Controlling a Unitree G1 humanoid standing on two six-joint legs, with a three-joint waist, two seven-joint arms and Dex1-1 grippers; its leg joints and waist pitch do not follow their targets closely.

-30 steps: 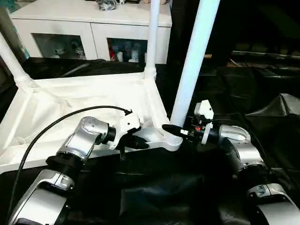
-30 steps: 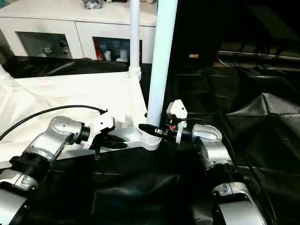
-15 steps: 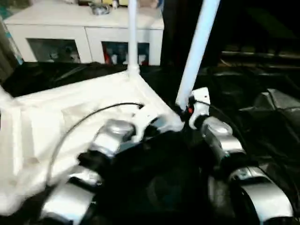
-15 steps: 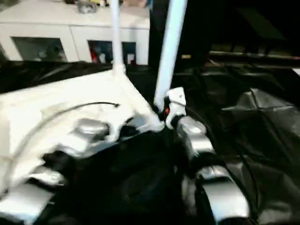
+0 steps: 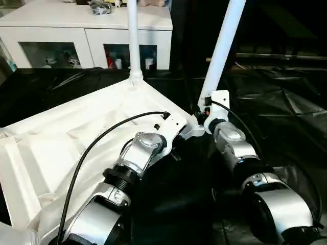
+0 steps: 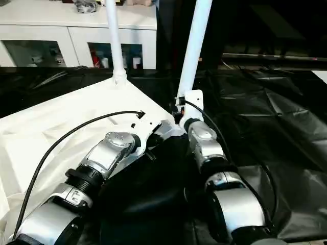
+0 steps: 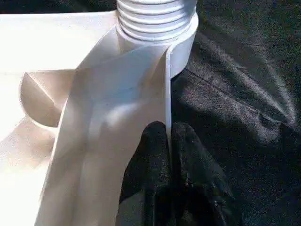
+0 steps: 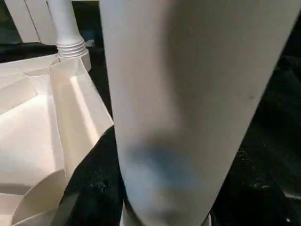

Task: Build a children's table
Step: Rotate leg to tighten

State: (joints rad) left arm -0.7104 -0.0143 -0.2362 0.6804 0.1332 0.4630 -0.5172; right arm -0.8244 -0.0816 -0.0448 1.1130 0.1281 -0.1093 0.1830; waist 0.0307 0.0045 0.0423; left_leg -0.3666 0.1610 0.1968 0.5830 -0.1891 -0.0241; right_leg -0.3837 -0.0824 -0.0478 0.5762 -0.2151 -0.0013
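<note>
The white table top (image 5: 76,138) lies upside down and tilted, its ribbed underside facing up. Two legs stand in its corner sockets: a far leg (image 5: 132,35) and a nearer leg (image 5: 223,46). My left gripper (image 7: 168,134) is shut on the thin rim of the top, just short of the near corner socket (image 7: 155,21), whose threaded collar shows. My right gripper (image 5: 201,116) sits against the base of the nearer leg (image 8: 183,94), which stands close in front of the right wrist camera.
A white cabinet with glass doors (image 5: 87,30) stands at the back. A crumpled black sheet (image 5: 286,117) covers the ground around the table. A black cable (image 5: 102,138) loops over the table top along my left arm.
The table top has swung round, so the gripped corner now points to the right, and both arms have reached further forward with it. The head view has shifted too.
</note>
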